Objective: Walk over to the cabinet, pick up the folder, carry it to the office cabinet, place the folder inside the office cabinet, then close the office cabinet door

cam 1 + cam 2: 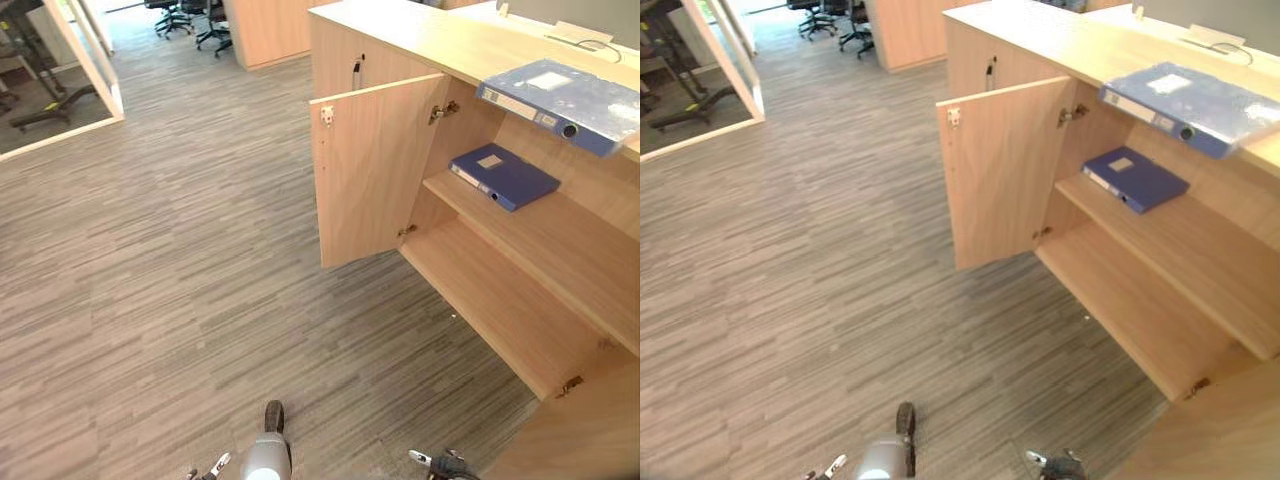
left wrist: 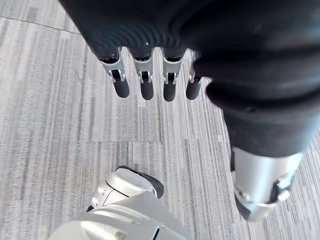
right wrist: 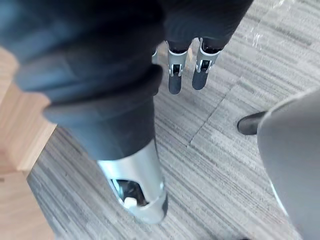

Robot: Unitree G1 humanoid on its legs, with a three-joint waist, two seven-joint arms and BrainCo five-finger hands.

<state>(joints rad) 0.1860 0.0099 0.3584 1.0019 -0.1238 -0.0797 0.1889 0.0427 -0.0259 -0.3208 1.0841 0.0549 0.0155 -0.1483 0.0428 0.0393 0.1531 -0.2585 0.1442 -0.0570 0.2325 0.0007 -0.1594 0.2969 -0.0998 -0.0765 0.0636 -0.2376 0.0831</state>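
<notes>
Upper folder (image 1: pixel 560 100) and cabinet (image 1: pixel 540 290) cut off at right edge

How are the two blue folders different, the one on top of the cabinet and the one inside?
The top folder is pale blue and shiny; the shelf folder is dark blue. The top folder lies on the cabinet top, poking over its front edge; the shelf folder lies wholly on the upper shelf. Both lie flat and carry a white label.

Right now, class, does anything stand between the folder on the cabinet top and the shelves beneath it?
Nothing visible blocks the way: the cabinet door stands swung open. The folder lies on the cabinet top, and a darker folder already occupies part of the upper shelf.
</notes>
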